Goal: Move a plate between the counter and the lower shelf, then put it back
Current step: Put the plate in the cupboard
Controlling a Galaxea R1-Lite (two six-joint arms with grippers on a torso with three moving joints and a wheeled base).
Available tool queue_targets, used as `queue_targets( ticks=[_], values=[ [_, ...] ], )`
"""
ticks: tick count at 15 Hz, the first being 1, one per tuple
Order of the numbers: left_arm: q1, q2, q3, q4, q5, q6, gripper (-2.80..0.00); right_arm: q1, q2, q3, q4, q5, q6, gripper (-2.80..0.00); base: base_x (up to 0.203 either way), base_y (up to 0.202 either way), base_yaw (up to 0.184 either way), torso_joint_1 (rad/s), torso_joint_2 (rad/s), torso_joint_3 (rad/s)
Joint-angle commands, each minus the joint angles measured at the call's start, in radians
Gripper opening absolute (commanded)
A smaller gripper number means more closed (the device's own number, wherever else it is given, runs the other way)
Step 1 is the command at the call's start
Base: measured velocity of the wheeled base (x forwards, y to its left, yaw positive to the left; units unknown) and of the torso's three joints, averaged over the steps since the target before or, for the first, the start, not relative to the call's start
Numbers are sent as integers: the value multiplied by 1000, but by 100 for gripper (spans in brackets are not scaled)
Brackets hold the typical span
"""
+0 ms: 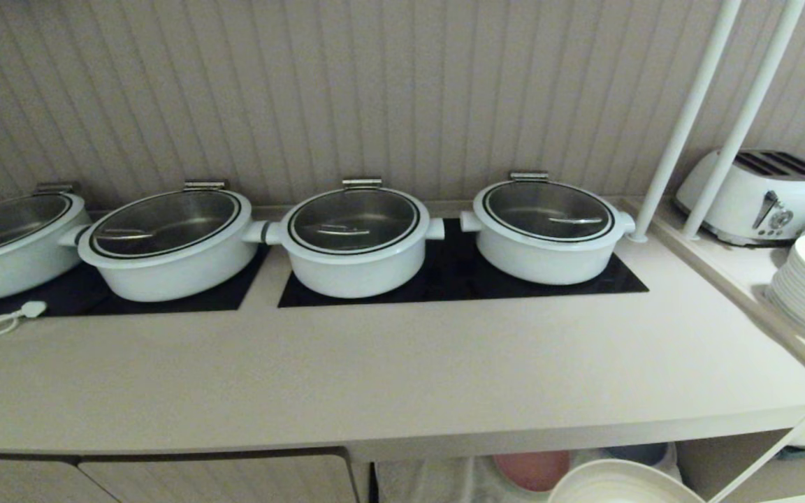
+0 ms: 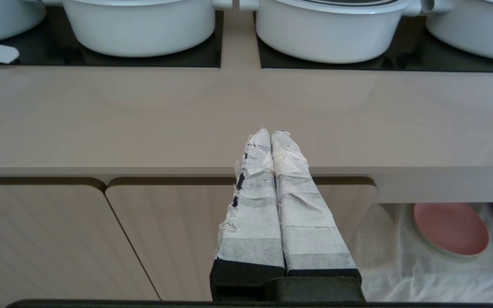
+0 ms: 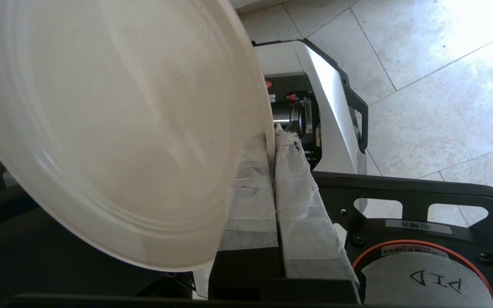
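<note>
The right gripper (image 3: pixel 272 141) pinches the cream plate (image 3: pixel 114 128) by its rim, held below the counter (image 1: pixel 374 370) front edge. The left gripper (image 2: pixel 272 137), fingers pressed together and empty, points at the counter, where four white pots (image 1: pixel 353 237) sit beyond.

We see the left end effector (image 2: pixel 271 133) as two long fingers wrapped in torn, wrinkled white tape over black pads, set in a black block. The right end effector (image 3: pixel 272 139) has the same taped fingers. Below it our base (image 3: pixel 422 239) shows a black frame with cut-outs and screws, a white shell, and an orange-ringed disc marked "PID".
</note>
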Motion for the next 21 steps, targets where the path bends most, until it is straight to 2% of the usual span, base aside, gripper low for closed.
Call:
queue_targets(
  ticks=[1,11,16,21],
  values=[
    [1,0,0,-1,0,-1,-280,1,1,-3,0,1,1,-280,0,0,0,0,0,0],
    [1,0,0,-1,0,-1,-280,1,6,-39,6,26,2,-280,0,0,0,0,0,0],
    [1,0,0,-1,0,-1,-280,1,-3,-61,84,24,1,-280,0,0,0,0,0,0],
    [1,1,0,-1,0,-1,-280,1,-16,-56,88,24,3,-280,0,0,0,0,0,0]
  ],
)
